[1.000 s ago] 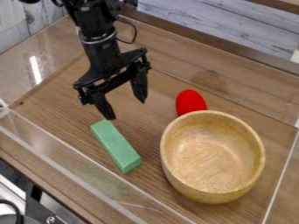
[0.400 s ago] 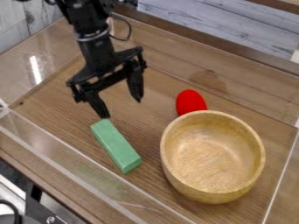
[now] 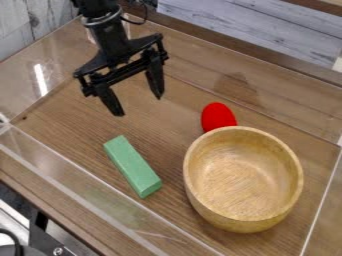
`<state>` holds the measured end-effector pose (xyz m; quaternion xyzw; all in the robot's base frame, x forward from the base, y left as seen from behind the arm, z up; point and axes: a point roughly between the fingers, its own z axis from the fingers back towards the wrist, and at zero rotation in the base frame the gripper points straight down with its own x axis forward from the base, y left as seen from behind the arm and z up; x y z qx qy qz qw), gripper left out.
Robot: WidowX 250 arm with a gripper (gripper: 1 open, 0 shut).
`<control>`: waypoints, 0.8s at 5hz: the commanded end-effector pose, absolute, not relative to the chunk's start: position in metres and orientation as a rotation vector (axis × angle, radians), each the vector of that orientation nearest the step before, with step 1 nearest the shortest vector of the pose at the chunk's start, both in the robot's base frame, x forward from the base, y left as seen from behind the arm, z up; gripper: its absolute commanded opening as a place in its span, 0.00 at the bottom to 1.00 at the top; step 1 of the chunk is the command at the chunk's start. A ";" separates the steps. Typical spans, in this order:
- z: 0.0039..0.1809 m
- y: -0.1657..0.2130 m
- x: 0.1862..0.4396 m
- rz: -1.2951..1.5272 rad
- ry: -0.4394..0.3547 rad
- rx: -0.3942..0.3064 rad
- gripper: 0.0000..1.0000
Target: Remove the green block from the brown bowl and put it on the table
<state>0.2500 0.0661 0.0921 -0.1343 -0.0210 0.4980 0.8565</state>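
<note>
Counter: brown wood-grain top [image 3: 182, 72], a pale strip running along its left side and another across the far right corner.

Green block: long flat bar, light green [image 3: 132, 165], lying flat on the counter, out of the bowl. Sits left of the bowl, toward the near left part of the counter. Long axis slants, far end to the left, near end to the right. Full outline visible; apart from the bowl and from the tool.

Brown bowl: wide, round, light tan wood, thick rim [image 3: 242, 179]. Upright, open side up, toward the near right of the counter. Nothing seen inside; inner floor plain and bare.

Red object: rounded, bright red [image 3: 218, 117], beyond the bowl's far rim, just beside it.

Tool: dark, two-fingered [image 3: 124, 84], above the counter, on the far side of the green block and well apart from it. Fingers spread wide, one tip toward the left, the other toward the right. Nothing between them.

Arm: black, jointed [image 3: 103, 22], entering from the far left part of the view, cable looping at its side.

Near left corner: dark curved item [image 3: 14, 240] at the view's edge, with black cable around it; cut off, kind not clear.
</note>
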 end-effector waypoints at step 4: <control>0.121 0.101 0.313 0.614 -0.174 -0.321 1.00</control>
